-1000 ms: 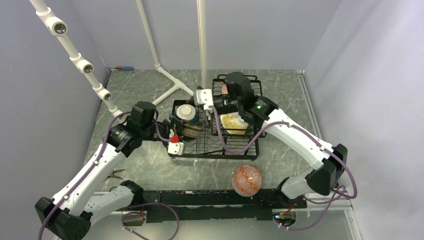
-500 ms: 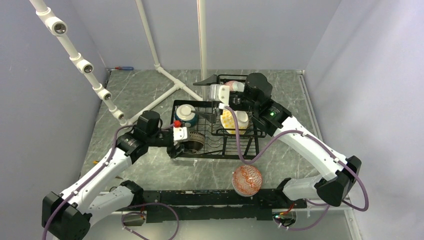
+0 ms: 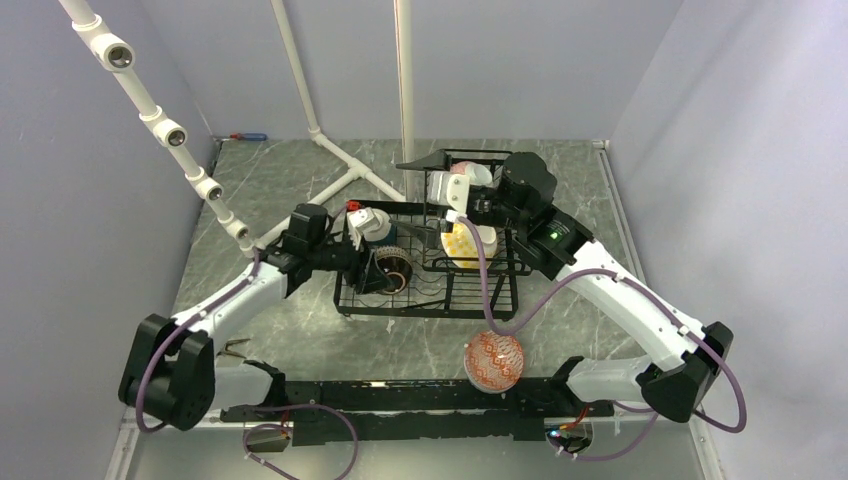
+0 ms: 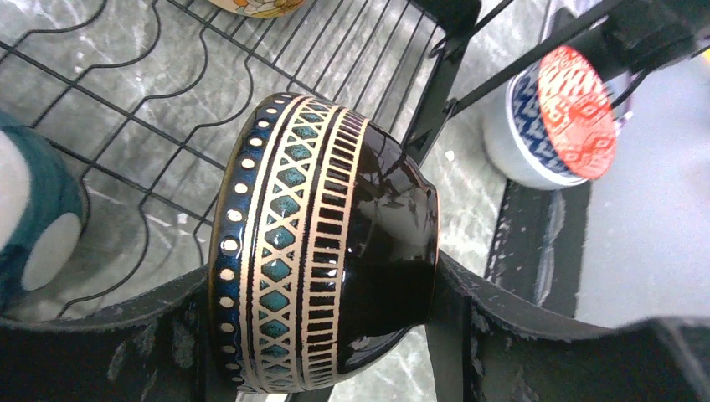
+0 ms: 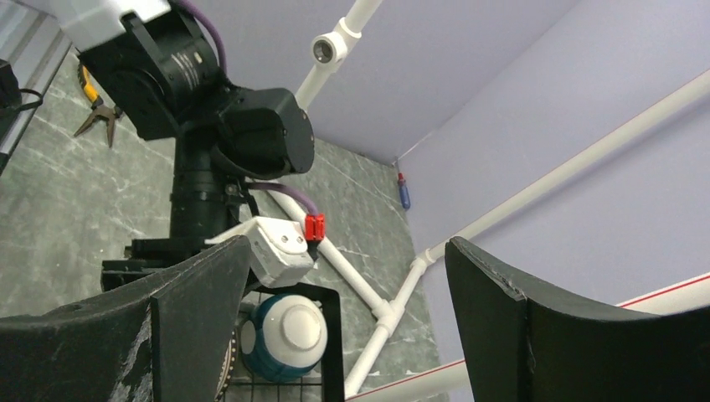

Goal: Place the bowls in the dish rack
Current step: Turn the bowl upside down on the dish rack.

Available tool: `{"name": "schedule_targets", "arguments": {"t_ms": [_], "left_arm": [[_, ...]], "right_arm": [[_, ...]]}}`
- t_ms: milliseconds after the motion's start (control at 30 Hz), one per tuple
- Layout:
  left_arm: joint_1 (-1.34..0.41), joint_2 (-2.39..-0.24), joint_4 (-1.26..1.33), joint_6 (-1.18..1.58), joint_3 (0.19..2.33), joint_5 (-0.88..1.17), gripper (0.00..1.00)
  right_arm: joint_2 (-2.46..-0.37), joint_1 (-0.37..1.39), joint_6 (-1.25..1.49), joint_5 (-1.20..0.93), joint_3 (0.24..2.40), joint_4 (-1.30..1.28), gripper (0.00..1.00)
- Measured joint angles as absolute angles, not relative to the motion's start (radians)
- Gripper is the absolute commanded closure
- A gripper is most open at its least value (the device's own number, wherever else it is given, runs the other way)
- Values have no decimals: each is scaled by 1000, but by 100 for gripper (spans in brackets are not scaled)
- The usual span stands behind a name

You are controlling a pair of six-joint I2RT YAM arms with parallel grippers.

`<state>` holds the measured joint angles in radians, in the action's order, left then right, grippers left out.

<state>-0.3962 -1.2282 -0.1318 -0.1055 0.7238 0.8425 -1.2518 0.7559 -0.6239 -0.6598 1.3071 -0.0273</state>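
Black wire dish rack (image 3: 440,300) has dark blue-gold bowl (image 4: 326,243) on its side in lower tray, teal-white bowl (image 3: 373,226) inverted nearby, yellow-dotted bowl (image 3: 466,243) to the right; red-patterned bowl (image 3: 493,360) upright on table, outside rack.

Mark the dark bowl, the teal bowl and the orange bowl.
dark bowl (image 4: 322,243), left wrist view, its patterned side.
teal bowl (image 5: 289,335), right wrist view, its white centre.
orange bowl (image 3: 493,360), top view, its orange patterned surface.

Right gripper (image 5: 347,251) jaws wide apart, nothing between them. Left arm (image 5: 222,126) fills the upper left; teal-and-white bowl (image 5: 285,337) sits foot-up in the dish rack (image 5: 331,335) corner below it.
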Motion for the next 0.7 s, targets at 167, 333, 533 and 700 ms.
{"name": "schedule_targets", "arguments": {"t_ms": [167, 333, 533, 700], "left_arm": [[-391, -1302, -25, 46, 724, 900, 97], [-386, -1364, 51, 167, 724, 939, 97], [-383, -1410, 149, 292, 719, 950, 97], [-382, -1439, 218, 366, 712, 947, 97]], "right_arm": [[-1230, 756, -624, -654, 1298, -25, 10], [-1228, 755, -625, -652, 1290, -25, 10], [-1228, 755, -626, -651, 1282, -25, 10], [-1226, 755, -628, -650, 1281, -25, 10]]}}
